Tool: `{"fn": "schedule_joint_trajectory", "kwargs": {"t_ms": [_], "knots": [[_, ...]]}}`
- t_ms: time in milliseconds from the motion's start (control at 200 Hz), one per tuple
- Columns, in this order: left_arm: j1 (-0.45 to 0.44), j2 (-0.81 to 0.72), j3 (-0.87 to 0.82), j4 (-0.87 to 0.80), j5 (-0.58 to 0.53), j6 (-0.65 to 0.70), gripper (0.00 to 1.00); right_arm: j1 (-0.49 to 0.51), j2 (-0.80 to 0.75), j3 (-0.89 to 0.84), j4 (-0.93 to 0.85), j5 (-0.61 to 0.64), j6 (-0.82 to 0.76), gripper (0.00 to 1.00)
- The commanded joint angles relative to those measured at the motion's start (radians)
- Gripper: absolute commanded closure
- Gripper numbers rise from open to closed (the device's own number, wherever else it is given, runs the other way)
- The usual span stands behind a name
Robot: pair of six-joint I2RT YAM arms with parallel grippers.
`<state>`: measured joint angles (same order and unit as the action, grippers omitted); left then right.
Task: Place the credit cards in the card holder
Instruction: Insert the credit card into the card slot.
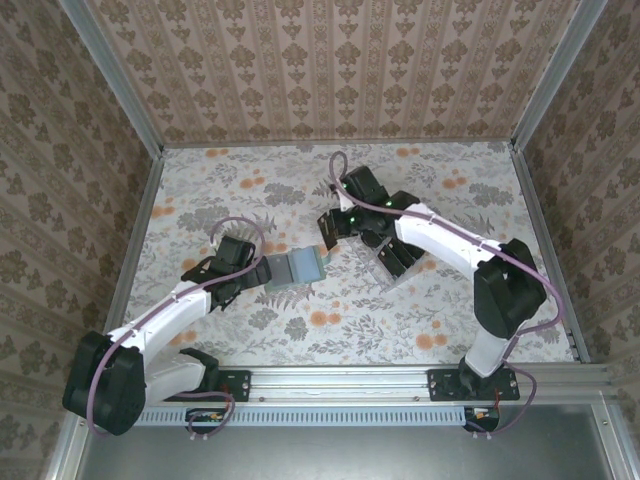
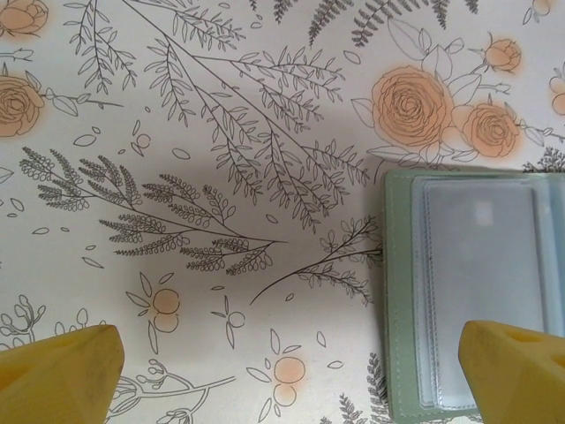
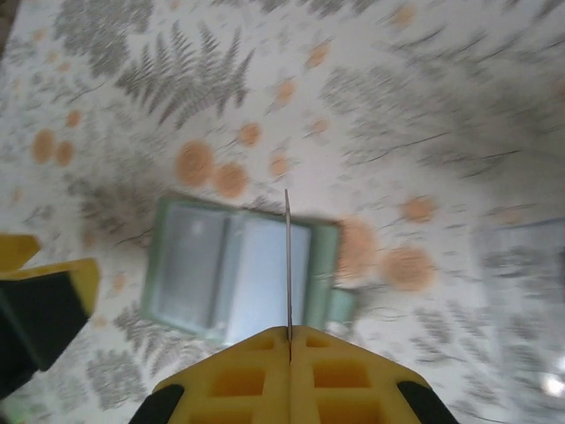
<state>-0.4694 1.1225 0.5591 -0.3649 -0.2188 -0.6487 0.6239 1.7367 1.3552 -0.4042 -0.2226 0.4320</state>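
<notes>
Card holder (image 1: 296, 268) was laid open on the table (image 1: 250, 190), with the left gripper (image 2: 291, 380) spread wide at its edge. One credit card (image 3: 288, 256) was pinched on edge in the closed right gripper (image 3: 289, 340) near the holder, so the putting-in step was judged to be in hand. Next, the card would need to be lined up with a pocket and slid in.

Card holder (image 1: 297, 268) on table (image 1: 400, 325), left of sheet (image 1: 383, 272).
</notes>
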Motion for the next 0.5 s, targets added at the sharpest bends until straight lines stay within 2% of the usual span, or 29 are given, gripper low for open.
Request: {"fn": "schedule_joint_trajectory", "kwargs": {"t_ms": [0,250,495], "knots": [[0.006,0.018,0.031,-0.038,0.004,0.042,0.00,0.036,0.053,-0.061,0.205,-0.144,0.152,1.00],[0.002,0.067,0.035,-0.021,0.008,0.037,0.00,0.090,0.163,-0.082,0.331,-0.182,0.220,1.00],[-0.018,0.111,0.055,-0.008,0.004,0.031,0.00,0.095,0.203,-0.088,0.334,-0.172,0.202,1.00]]}}
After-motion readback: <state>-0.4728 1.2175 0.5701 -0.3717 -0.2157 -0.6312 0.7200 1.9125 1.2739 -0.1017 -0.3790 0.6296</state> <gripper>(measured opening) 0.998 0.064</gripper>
